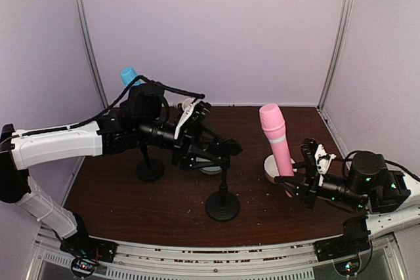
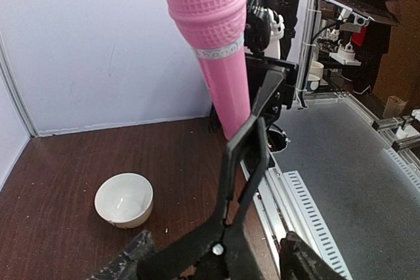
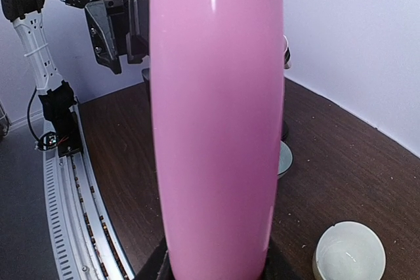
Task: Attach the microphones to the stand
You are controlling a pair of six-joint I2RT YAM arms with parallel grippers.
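Observation:
My right gripper [image 1: 293, 185] is shut on the lower end of the pink microphone [image 1: 274, 137] and holds it upright, head up, at the right of the table. In the right wrist view the microphone [image 3: 213, 116] fills the middle. My left gripper [image 1: 200, 137] is shut on the black spring clip [image 1: 222, 147] atop the near stand [image 1: 222, 205]; in the left wrist view the clip [image 2: 252, 142] points at the pink microphone [image 2: 213, 37], just short of it. A sky-blue microphone [image 1: 128, 75] sits on the far stand [image 1: 150, 168]. The cream microphone is partly hidden behind my left arm.
A white bowl [image 1: 271, 164] stands right behind the pink microphone and also shows in the left wrist view [image 2: 125, 199]. A grey dish [image 1: 211, 170] lies behind the near stand. Pale walls close the back and sides. A metal rail [image 1: 197, 254] runs along the near edge.

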